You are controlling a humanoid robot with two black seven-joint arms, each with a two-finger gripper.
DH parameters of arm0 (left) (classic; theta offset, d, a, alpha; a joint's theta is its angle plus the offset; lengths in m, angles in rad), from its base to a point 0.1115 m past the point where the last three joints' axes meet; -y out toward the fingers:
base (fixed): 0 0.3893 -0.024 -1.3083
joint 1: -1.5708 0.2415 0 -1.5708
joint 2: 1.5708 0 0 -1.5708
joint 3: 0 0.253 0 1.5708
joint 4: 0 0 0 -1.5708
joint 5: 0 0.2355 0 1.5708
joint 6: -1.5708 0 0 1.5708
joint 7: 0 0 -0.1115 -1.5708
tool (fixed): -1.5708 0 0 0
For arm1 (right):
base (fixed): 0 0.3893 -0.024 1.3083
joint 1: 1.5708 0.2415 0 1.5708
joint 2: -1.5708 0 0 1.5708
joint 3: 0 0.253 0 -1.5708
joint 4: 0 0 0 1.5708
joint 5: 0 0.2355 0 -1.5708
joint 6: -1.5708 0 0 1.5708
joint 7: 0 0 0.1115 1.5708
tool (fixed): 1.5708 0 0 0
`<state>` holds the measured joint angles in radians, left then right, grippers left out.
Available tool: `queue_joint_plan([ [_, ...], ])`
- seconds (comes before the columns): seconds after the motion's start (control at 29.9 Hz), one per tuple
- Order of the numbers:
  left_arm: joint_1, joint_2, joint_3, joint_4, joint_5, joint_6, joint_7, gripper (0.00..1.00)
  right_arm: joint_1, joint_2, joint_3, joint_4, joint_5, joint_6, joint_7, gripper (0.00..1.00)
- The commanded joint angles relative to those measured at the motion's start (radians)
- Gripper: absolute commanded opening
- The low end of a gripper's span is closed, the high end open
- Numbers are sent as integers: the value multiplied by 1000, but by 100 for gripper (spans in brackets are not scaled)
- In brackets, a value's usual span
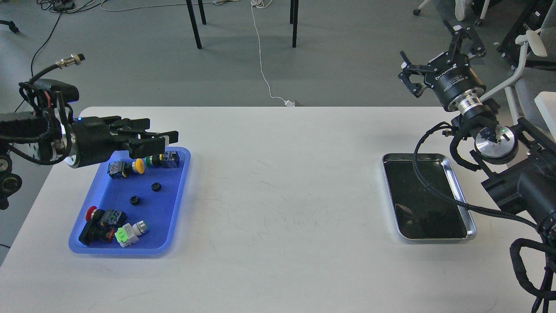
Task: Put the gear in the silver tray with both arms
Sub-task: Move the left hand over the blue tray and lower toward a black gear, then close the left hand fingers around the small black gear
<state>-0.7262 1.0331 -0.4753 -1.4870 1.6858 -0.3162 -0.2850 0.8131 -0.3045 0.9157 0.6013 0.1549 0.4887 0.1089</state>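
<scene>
Two small black gears (pixel 156 186) (pixel 135 200) lie in the middle of a blue plastic tray (pixel 167 217) at the table's left. The silver tray (pixel 471 226) with its dark mirror floor sits at the right and holds nothing. My left gripper (pixel 161 131) points right, high over the blue tray's far edge, above the yellow and green buttons; its fingers look apart and empty. My right gripper (pixel 436 51) is open and empty, raised beyond the table's far right edge, well behind the silver tray.
The blue tray also holds a yellow push button (pixel 139 165), a green one (pixel 150 160), a red one (pixel 91 213) and a white-green switch block (pixel 128 232). My right arm's cable hose (pixel 434 191) crosses over the silver tray. Chair legs stand behind the table.
</scene>
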Motion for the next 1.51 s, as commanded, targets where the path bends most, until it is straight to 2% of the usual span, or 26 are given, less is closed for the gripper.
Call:
queue_joint_plan([
  [0.0, 10, 21, 110, 10, 155, 100, 0, 87, -2, -1, 0, 0, 0, 0, 0, 100],
  [0.1, 11, 18, 206, 40, 262, 213, 1, 83, -2, -1, 0, 0, 0, 0, 0, 100],
  [0.2, 13, 13, 276, 97, 333, 278, 3, 78, -3, -1, 0, -2, 0, 0, 0, 100],
  [0.33, 17, 4, 333, 160, 345, 287, 3, 73, -11, 1, -3, -2, 0, 0, 0, 100],
  [0.54, 60, -56, 342, 267, 348, 315, 1, 66, -14, 2, -3, -2, 0, 0, 0, 100],
  [0.7, 73, -82, 343, 290, 350, 315, 1, 59, -14, -1, -3, -2, -1, 0, 0, 100],
  [0.87, 90, -111, 343, 364, 350, 315, 0, 52, -14, -1, -5, -2, -1, 0, 0, 100],
  [1.2, 91, -136, 343, 413, 350, 315, 0, 42, -14, 2, -6, -2, -3, 0, 0, 100],
  [1.47, 93, -137, 343, 412, 348, 315, -6, 41, -14, 1, -8, -5, -3, 0, 0, 100],
])
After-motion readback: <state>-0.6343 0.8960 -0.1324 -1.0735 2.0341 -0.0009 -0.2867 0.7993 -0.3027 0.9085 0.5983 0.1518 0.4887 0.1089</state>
